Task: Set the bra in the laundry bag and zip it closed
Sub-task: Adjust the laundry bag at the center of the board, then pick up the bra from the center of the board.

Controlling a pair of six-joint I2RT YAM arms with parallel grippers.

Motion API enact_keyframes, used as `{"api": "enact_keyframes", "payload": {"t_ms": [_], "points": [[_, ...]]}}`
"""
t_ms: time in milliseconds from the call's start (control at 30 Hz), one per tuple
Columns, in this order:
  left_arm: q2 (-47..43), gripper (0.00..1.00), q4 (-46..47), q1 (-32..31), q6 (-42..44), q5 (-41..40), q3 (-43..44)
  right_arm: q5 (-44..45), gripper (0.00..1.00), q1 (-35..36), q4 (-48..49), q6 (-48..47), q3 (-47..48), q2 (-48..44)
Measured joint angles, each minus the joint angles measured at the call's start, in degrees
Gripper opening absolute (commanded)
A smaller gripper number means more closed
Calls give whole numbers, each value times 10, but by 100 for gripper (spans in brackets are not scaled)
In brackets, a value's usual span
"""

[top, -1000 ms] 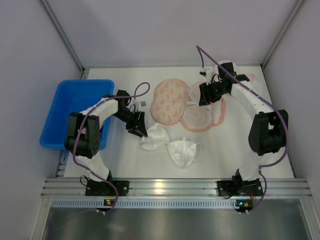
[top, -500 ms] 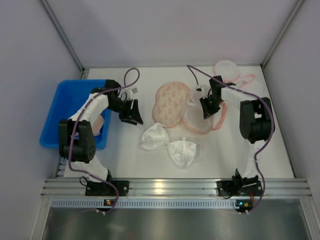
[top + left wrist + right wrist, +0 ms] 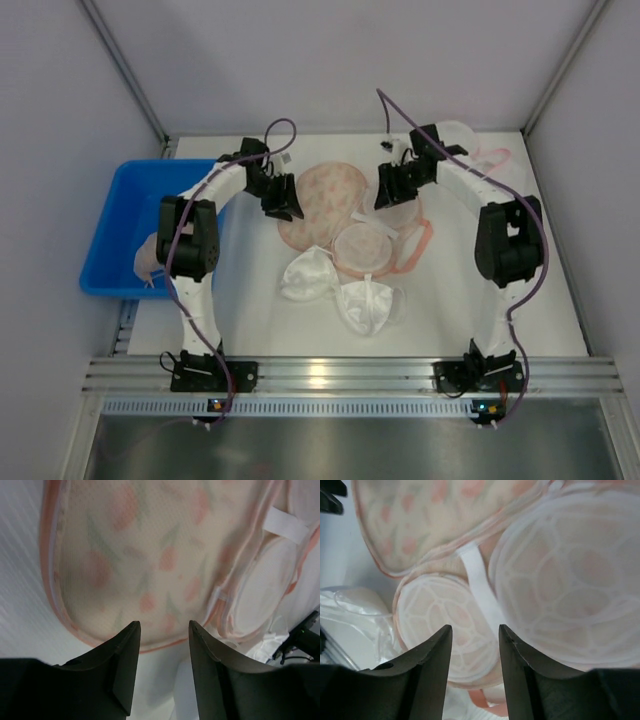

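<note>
**A:** Can any writing be read?

**B:** A white tag [image 3: 479,585] is seen on the laundry bag [image 3: 325,195]. It cannot be told if words are on it.

**A:** What is shown in one view only?

**B:** The blue box [image 3: 130,200] at the left of the table [image 3: 250,330] is seen only from above. The pink flowers on the bag's net are shown close up by the left wrist view. The bag's see-through round parts are shown close up by the right wrist view.

**A:** Where is the bra?

**B:** The bra [image 3: 340,288] is laid on the table, outside the open bag, just beside its near edge. Its long side is laid left to right, a bit slanted, with the right cup nearer the arm bases.

**A:** And the hands?

**B:** The left gripper [image 3: 162,672] is held partly open over the edge of the flowery half, and nothing is gripped in it. The right gripper [image 3: 472,672] is held partly open over the round parts and the tag, and nothing is gripped there either.
</note>
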Motion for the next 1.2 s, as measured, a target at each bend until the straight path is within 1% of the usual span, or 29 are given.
{"api": "enact_keyframes", "payload": {"t_ms": [100, 167, 267, 433, 567, 667, 700, 767, 900, 933, 1033, 1067, 1133, 1200], "points": [[53, 48, 5, -15, -11, -28, 36, 29, 38, -13, 0, -33, 47, 0], [84, 47, 6, -24, -16, -44, 62, 52, 33, -16, 2, -56, 56, 2], [141, 47, 2, -37, -20, -57, 138, 84, 31, -18, 0, -78, 56, 24], [221, 48, 14, -49, -20, -70, 274, 132, 27, -18, 5, -101, 16, 72], [276, 52, 25, -50, -17, -67, 367, 129, 27, -19, 20, -98, -9, 66], [298, 55, 46, -50, -11, -67, 401, 105, 29, -18, 35, -84, -35, 53], [300, 57, 54, -51, -8, -67, 403, 94, 30, -18, 38, -76, -42, 51], [300, 57, 61, -51, -1, -71, 403, 69, 32, -14, 44, -51, -49, 50], [290, 58, 72, -50, 10, -76, 388, 21, 41, 8, 63, 15, -62, 50], [279, 57, 73, -49, 13, -76, 372, 8, 46, 15, 70, 33, -66, 50], [217, 57, 75, -41, 22, -76, 285, -16, 53, 30, 78, 65, -75, 45], [177, 57, 80, -37, 31, -76, 236, -18, 55, 31, 78, 69, -80, 39], [107, 57, 71, -29, 45, -76, 161, -19, 64, 27, 70, 75, -95, 17], [20, 58, 71, -21, 67, -74, 86, -19, 68, 12, 54, 75, -112, -23]]}}
